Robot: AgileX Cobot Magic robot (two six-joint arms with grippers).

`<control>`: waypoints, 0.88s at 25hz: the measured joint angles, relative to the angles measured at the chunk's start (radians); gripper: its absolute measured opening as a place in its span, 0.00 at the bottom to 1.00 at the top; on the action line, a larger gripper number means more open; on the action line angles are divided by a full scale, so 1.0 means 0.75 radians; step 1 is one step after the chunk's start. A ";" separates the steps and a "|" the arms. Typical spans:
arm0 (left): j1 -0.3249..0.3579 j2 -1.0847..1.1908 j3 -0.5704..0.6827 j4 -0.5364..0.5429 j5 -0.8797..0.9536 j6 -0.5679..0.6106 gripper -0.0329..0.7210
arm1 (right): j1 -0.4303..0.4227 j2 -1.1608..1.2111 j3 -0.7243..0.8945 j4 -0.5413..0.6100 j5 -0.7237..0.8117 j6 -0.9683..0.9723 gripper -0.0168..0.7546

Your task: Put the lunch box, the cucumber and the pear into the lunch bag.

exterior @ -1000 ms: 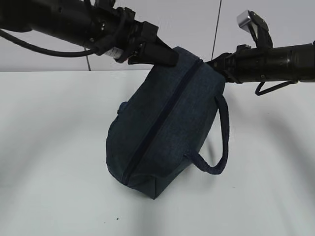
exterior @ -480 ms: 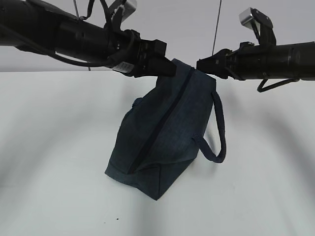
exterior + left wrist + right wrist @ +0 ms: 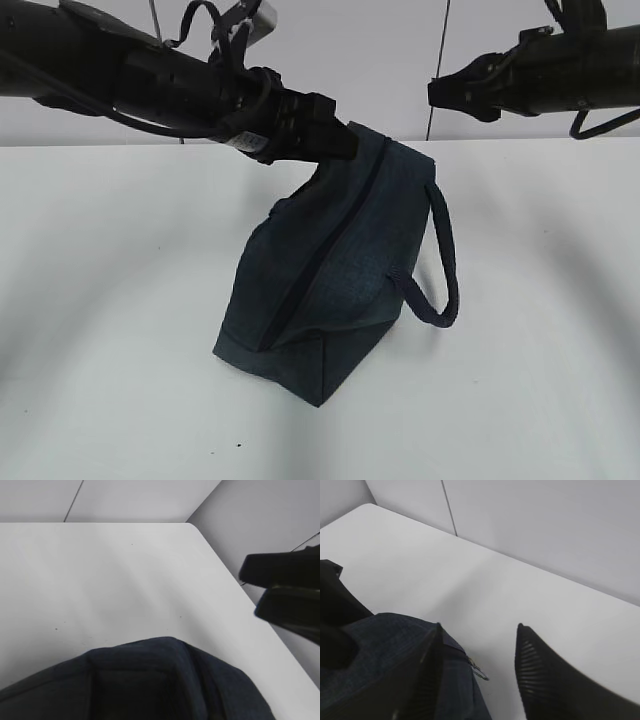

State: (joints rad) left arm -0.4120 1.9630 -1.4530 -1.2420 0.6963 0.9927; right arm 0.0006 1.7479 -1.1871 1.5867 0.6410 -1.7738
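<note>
Since a second ago the right gripper [image 3: 436, 94] has let go of the lunch bag [image 3: 335, 270] and lifted toward two o'clock; its jaws stand apart, empty. Only the right wrist view shows the silver zipper ring [image 3: 479, 670]. Whether the left gripper [image 3: 345, 140], at the bag's twelve-o'clock corner, holds it, I cannot tell. No writing is legible.

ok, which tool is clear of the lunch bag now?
The right tool: open, apart from the lunch bag in the exterior view. The left tool sits at the bag's top corner.
</note>
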 joint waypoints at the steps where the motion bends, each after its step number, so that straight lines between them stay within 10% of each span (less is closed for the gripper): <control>1: 0.000 -0.003 0.000 0.031 -0.010 0.000 0.45 | 0.000 -0.017 0.000 -0.030 -0.017 0.023 0.51; 14: 0.005 -0.234 0.000 0.399 -0.076 -0.015 0.47 | 0.000 -0.076 0.000 -0.676 -0.053 0.748 0.51; 22: 0.089 -0.335 0.000 0.767 0.073 -0.412 0.47 | 0.000 -0.147 0.000 -1.211 0.016 1.296 0.50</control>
State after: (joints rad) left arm -0.3456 1.7114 -1.4530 -0.6665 0.7509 0.6838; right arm 0.0006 1.6378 -1.1871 0.6781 0.6528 -0.8017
